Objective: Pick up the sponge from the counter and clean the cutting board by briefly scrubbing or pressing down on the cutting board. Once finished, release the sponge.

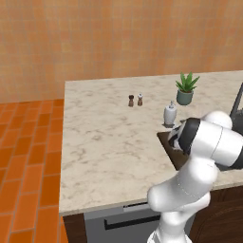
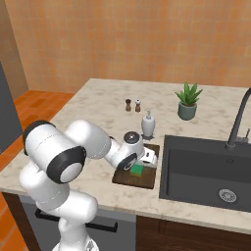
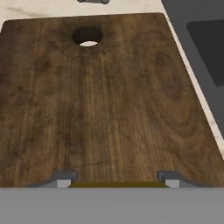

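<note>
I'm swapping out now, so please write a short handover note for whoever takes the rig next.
Gripper: shut on the sponge, held low over the cutting board.
Cutting board: on the counter, just left of the sink, soap dispenser behind it.
Done: sponge picked up and brought to the board.
Left: press or scrub briefly if not yet done, then release the sponge.

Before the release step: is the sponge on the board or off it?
On it: the sponge sits on the board, gripper shut on it.
</note>
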{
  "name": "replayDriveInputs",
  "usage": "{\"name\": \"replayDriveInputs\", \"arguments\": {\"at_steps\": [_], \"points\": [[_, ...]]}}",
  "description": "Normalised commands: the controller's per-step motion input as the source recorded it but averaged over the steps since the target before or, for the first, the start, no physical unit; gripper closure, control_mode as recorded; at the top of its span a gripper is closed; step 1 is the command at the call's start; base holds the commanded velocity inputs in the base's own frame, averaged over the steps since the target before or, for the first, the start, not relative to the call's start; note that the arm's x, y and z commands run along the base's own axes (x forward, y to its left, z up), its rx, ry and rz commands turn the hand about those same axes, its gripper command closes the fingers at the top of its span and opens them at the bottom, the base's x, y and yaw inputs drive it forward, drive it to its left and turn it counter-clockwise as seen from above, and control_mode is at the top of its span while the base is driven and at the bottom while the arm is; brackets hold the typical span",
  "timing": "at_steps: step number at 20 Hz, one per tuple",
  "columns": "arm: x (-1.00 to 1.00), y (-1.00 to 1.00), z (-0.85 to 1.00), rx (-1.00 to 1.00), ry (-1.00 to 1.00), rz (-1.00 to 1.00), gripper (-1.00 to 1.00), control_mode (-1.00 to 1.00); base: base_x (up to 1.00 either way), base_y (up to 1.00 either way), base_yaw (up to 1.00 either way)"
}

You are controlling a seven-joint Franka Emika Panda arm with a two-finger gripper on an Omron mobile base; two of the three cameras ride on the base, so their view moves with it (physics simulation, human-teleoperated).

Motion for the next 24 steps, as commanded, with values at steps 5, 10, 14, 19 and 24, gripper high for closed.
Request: {"name": "replayDriveInputs", "arguments": {"at_steps": [5, 10, 14, 19, 24], "points": [[-0.07, 0.54, -0.06, -0.01, 0.0, 0.0, 1.0, -1.0, 0.0, 0.0, 0.0], [0.06, 0.21, 0.0, 0.0, 0.0, 0.0, 1.0, -1.0, 0.0, 0.0, 0.0], [0.8, 0.0, 0.0, 0.04, 0.0, 0.0, 1.0, -1.0, 0.0, 0.0, 0.0], [0.92, 0.0, 0.0, 0.07, 0.0, 0.0, 1.0, -1.0, 0.0, 0.0, 0.0], [0.03, 0.0, 0.0, 0.01, 0.0, 0.0, 1.0, -1.0, 0.0, 0.0, 0.0]]}}
